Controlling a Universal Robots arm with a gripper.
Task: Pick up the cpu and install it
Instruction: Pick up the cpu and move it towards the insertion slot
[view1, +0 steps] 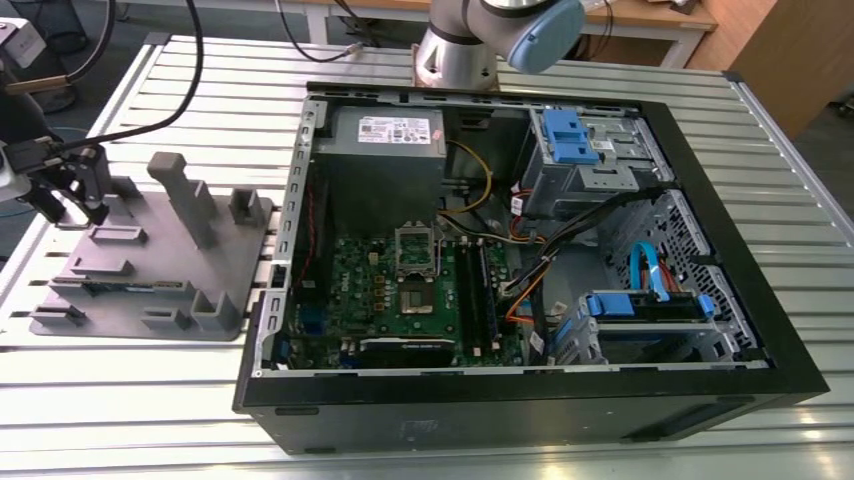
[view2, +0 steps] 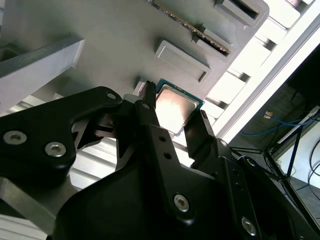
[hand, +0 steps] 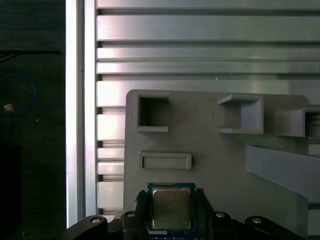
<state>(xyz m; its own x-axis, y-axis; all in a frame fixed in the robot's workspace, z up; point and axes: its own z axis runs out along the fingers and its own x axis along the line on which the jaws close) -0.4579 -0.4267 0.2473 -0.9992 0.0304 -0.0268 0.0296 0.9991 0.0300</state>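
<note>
Closed narrowly on the cpu (hand: 171, 210) by the gripper (hand: 172, 197), one finger (hand: 141, 207) pressed against each of two opposite edges in both wrist views. Held flat, metal top up, above the edge of the grey tray (hand: 215, 165), beside a shallow rectangular pocket (hand: 165, 161); lifted off the tray. In the exterior view, positioned over the tray's (view1: 147, 270) far corner at the exterior view's left, on the slatted table (view1: 160, 90). Well apart, toward the exterior view's right: open case (view1: 534, 400), with motherboard socket (view1: 416, 250) inside.
</note>
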